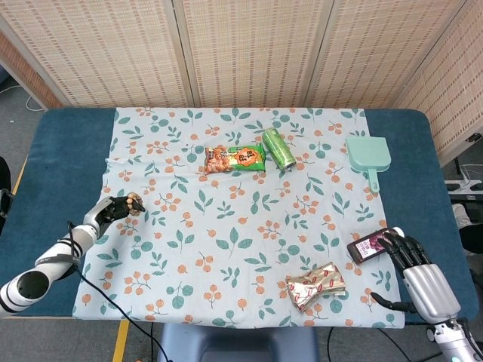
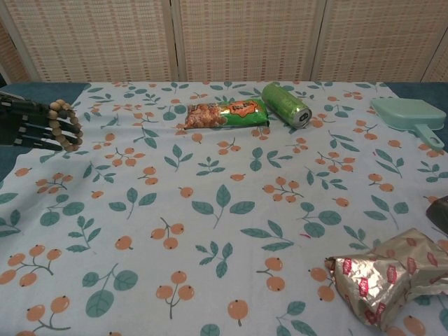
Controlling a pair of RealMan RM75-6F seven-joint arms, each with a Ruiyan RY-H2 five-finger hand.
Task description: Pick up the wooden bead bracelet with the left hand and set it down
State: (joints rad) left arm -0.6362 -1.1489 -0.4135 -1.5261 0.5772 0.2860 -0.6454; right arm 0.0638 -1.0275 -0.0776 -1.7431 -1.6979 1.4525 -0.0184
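The wooden bead bracelet [image 2: 64, 126] hangs looped over the dark fingers of my left hand [image 2: 31, 124] at the left edge of the chest view, just above the cloth. From the head camera the same left hand [image 1: 115, 209] holds the bracelet [image 1: 133, 201] near the left side of the floral cloth. My right hand [image 1: 415, 264] hovers at the front right, fingers apart, its fingertips just beside a small dark packet [image 1: 367, 246]; nothing is gripped in it.
On the floral cloth [image 1: 226, 226] lie an orange-green snack bag [image 1: 235, 158], a green can [image 1: 278, 148] on its side, a mint dustpan [image 1: 369, 156] at the back right and a crumpled foil wrapper [image 1: 315, 284] at the front.
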